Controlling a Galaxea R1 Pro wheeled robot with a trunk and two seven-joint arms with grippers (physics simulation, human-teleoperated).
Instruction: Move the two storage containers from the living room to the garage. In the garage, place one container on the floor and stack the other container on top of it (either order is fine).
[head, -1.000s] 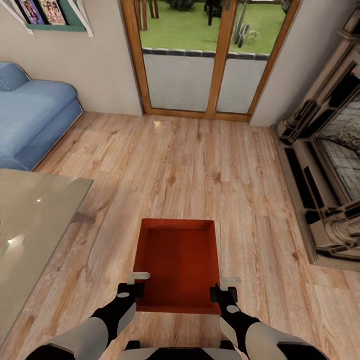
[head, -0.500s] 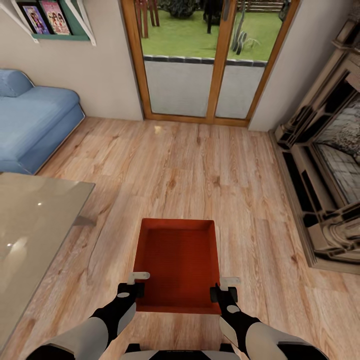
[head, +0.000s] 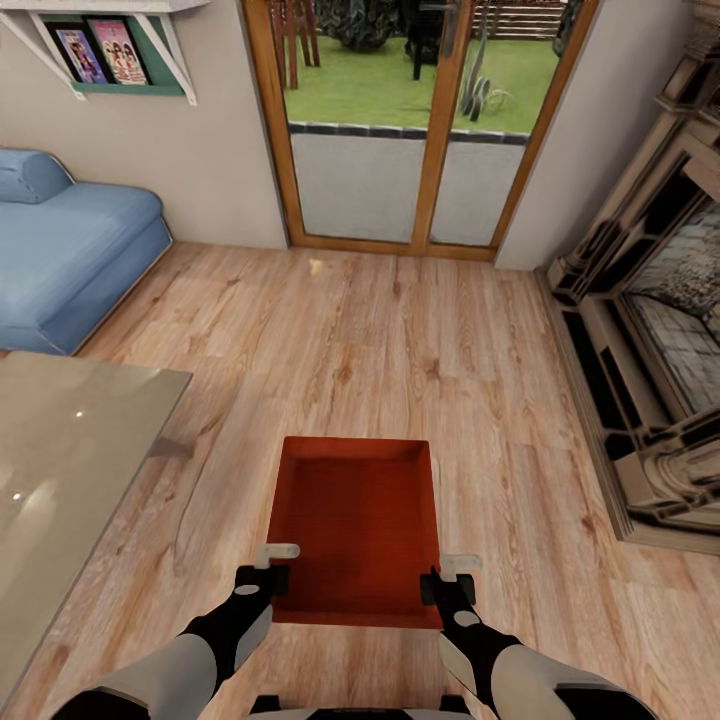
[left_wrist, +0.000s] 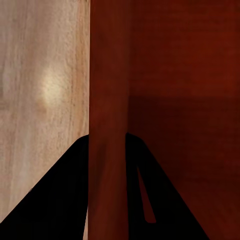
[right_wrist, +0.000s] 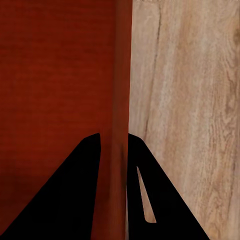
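Note:
One red-orange storage container (head: 355, 525), open-topped, hangs level above the light wood planks of the living room, right in front of my trunk. My left gripper (head: 272, 565) is shut on its left wall near the close corner. My right gripper (head: 450, 575) is shut on its right wall opposite. In the left wrist view the container wall (left_wrist: 107, 100) runs between the dark fingers (left_wrist: 65, 200) of the left gripper (left_wrist: 107, 150). The right wrist view has the opposite wall (right_wrist: 120, 75) pinched in the right gripper (right_wrist: 114, 145).
A glass-topped table (head: 70, 470) stands close at the left. Behind it is a blue sofa (head: 70, 255). A stone fireplace (head: 650, 340) lines the right side. Wood-framed glass doors (head: 420, 130) to a garden stand ahead, with open wood-plank flooring (head: 400, 350) between.
The whole picture has shifted, so the camera has moved: sofa, shelf and doors slid slightly down and right. The container and both grippers keep the same place in the view.

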